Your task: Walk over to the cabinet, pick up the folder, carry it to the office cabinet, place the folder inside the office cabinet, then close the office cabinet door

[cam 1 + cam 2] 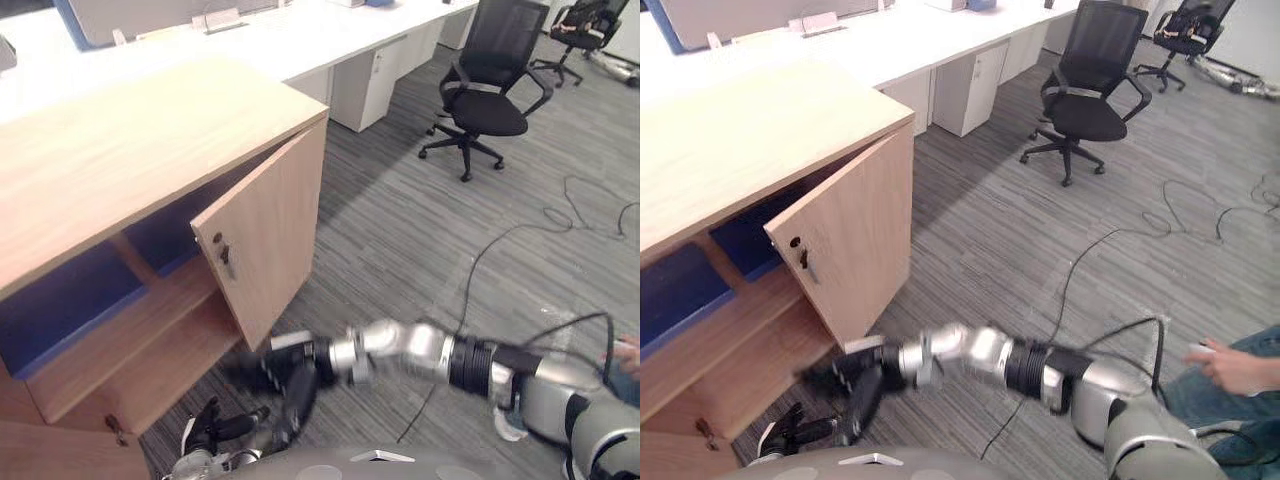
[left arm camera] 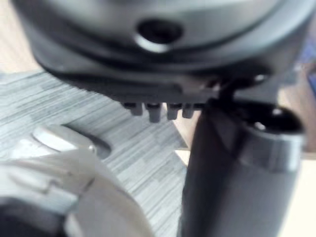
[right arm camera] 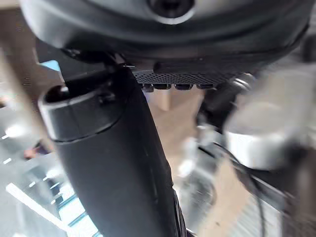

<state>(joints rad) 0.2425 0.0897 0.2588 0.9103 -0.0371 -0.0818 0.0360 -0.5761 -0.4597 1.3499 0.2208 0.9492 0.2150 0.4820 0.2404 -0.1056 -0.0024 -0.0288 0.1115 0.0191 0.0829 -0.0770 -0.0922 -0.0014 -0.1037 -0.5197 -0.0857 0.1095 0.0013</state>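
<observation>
Light wooden office cabinet [image 1: 150, 140] stands with its door [image 1: 265, 240] ajar, and a flat blue folder [image 1: 675, 285] lies on its upper shelf. The right hand [image 1: 285, 372], low by the door, and the left hand [image 1: 215, 428], nearer, are both slack-fingered and empty. The right eye view adds a person's hand [image 1: 1230, 365] at near right.

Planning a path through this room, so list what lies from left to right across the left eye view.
Open cabinet door → white drawer unit → black office chair → second chair. The hands are below the door, so they are left out.
</observation>
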